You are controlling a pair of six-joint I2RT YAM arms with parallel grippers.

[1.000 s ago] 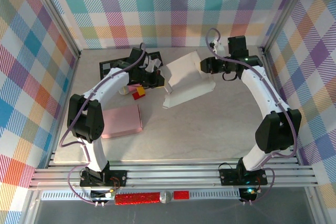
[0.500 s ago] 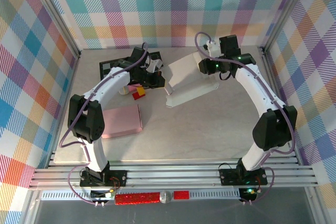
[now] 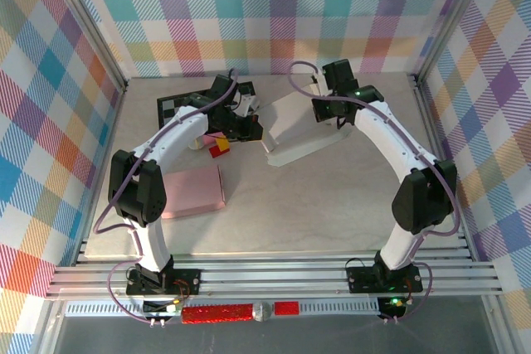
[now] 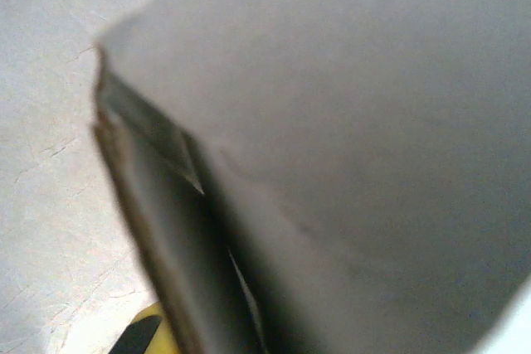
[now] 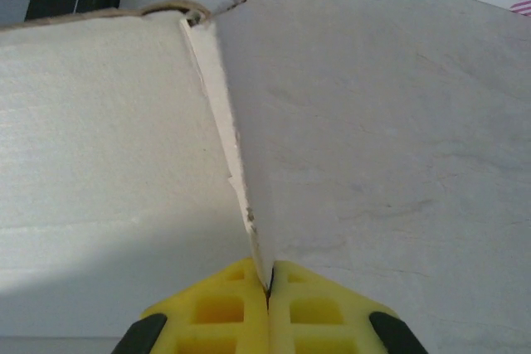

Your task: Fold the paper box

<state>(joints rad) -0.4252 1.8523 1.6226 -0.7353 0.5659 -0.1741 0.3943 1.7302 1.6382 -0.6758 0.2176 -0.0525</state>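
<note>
The left wrist view is badly blurred. A grey panel of the paper box (image 4: 357, 122) sits right against the lens and a sliver of yellow fingertip (image 4: 162, 321) peeks in at the bottom edge; the left gripper (image 3: 249, 126) is shut. From above it sits at the box's left edge, its arm crossing a black checkerboard (image 3: 178, 105) and half covering a small yellow-and-red block (image 3: 220, 148). The right gripper (image 5: 267, 286) has its yellow pads pinched together on a thin flap (image 5: 236, 163) of the box. The box stands half-formed at the back middle of the pale grey table (image 3: 332, 196) — a pink pad (image 3: 192, 191) lies flat on its left side. Pastel plaid walls (image 3: 274, 14) close the cell in.
</note>
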